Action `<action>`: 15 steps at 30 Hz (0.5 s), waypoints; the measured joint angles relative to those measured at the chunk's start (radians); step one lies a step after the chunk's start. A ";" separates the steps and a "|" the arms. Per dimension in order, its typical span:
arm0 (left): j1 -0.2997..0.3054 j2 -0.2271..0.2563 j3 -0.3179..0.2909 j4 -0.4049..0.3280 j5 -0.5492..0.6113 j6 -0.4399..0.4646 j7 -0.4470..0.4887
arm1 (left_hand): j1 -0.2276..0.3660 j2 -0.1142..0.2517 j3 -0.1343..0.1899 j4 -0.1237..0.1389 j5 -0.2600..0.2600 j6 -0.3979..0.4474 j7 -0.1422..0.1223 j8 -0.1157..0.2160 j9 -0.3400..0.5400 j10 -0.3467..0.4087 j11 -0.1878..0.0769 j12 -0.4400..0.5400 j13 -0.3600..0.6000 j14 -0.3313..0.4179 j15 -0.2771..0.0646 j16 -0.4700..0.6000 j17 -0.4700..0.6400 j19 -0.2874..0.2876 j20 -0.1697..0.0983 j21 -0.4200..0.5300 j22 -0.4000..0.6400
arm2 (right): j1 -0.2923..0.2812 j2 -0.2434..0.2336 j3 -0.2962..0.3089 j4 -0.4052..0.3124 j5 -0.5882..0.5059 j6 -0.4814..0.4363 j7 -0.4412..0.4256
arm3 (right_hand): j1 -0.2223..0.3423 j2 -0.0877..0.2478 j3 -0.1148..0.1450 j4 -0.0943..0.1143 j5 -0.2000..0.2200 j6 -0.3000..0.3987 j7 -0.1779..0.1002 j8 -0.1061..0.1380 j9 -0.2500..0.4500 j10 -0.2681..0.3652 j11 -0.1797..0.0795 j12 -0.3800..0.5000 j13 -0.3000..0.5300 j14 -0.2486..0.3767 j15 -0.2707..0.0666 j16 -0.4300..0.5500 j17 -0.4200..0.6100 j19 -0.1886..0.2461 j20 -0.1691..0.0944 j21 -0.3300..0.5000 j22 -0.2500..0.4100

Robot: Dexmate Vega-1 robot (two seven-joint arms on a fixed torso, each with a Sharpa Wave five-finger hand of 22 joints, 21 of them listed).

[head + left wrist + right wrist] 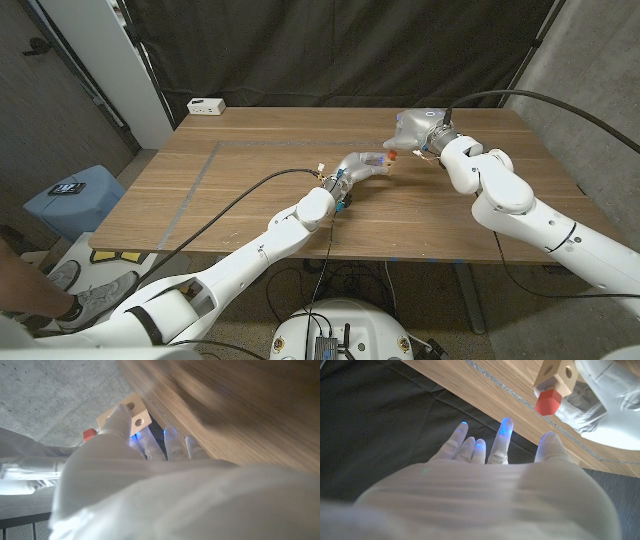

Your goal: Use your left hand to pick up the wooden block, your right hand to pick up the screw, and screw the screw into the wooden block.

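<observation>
One wooden block (381,160) and one red screw (393,156) can be counted, both just right of centre in the upper half of the head view, above the wooden table (240,190). The left hand (362,165) holds the block: in the left wrist view the block (131,414) sits near the upper left, gripped between the hand's fingers (120,419), with two round holes visible in its faces. The screw (89,435) pokes out red at the block's far side.

In the right wrist view the block (556,374) is at the upper right with the red screw head (549,402) touching its lower end, apparently seated in the block, though the join itself is hard to make out. The right hand (495,467) spreads its fingers apart with nothing between them, fingertips (506,426) glowing blue, near the screw but not touching it. In the head view this hand (418,130) sits just up and right of the block.

One white box (207,105) rests at the table's upper left corner; any print on it is too small to read. One blue stool (75,195) stands at the left edge, and a person's shoe (85,300) shows at lower left.
</observation>
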 measured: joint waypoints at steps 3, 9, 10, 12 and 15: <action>0.001 0.000 -0.001 0.000 -0.002 -0.002 0.000 | 0.000 0.000 0.000 0.000 0.000 0.000 0.000 0.003 -0.001 0.000 0.000 0.000 0.000 0.000 0.000 0.000 0.000 0.000 0.000 0.000 0.000 | -0.006 -0.019 0.019 -0.024 0.029 0.007 0.017 | 0.001 0.000 0.008 -0.008 0.000 -0.034 -0.008 -0.019 0.003 -0.026 0.001 0.000 0.000 -0.023 0.009 -0.004 0.000 -0.019 0.007 0.000 0.000; 0.001 -0.003 -0.002 0.001 -0.008 -0.004 0.000 | 0.000 0.000 0.000 0.000 0.001 0.000 0.000 0.004 -0.002 0.000 0.000 0.000 0.000 0.000 0.000 0.000 0.000 0.000 0.000 0.000 0.000 | -0.007 -0.040 0.035 -0.046 0.081 0.013 0.058 | 0.033 0.005 0.021 -0.021 0.000 -0.098 -0.012 -0.051 0.005 -0.079 -0.003 0.000 0.005 -0.061 0.025 -0.004 -0.005 -0.049 0.021 0.000 0.000; 0.001 -0.003 -0.003 0.001 -0.009 -0.005 -0.001 | 0.000 0.000 0.000 0.000 0.001 0.000 0.000 0.004 -0.002 0.000 0.000 0.000 0.000 0.000 0.000 0.000 0.000 0.000 0.000 0.000 0.000 | -0.006 -0.048 0.040 -0.053 0.088 0.014 0.065 | 0.035 0.003 0.022 -0.022 0.000 -0.105 -0.012 -0.056 0.005 -0.084 -0.002 0.000 0.005 -0.064 0.028 -0.004 -0.005 -0.055 0.022 0.000 0.000; 0.001 -0.003 -0.003 0.002 -0.010 -0.005 -0.001 | 0.000 0.000 0.000 0.000 0.001 0.000 0.000 0.004 -0.002 -0.001 0.001 0.000 0.000 0.000 0.000 0.000 0.000 0.000 0.000 0.000 0.000 | -0.004 -0.055 0.043 -0.059 0.104 0.018 0.080 | 0.040 0.008 0.026 -0.026 0.000 -0.114 -0.011 -0.064 0.005 -0.098 -0.004 0.000 0.005 -0.074 0.030 -0.004 -0.005 -0.062 0.023 0.000 0.000; 0.002 -0.004 -0.004 0.003 -0.015 -0.006 -0.003 | 0.000 0.000 0.000 0.000 0.001 0.000 0.000 0.004 -0.002 -0.002 0.001 0.000 0.000 0.000 0.000 0.000 0.000 0.000 0.000 0.000 0.000 | 0.004 -0.073 0.050 -0.071 0.124 0.021 0.097 | 0.045 0.003 0.031 -0.031 -0.004 -0.142 -0.015 -0.077 0.005 -0.120 -0.008 0.000 0.005 -0.085 0.032 -0.004 -0.005 -0.073 0.023 0.000 0.000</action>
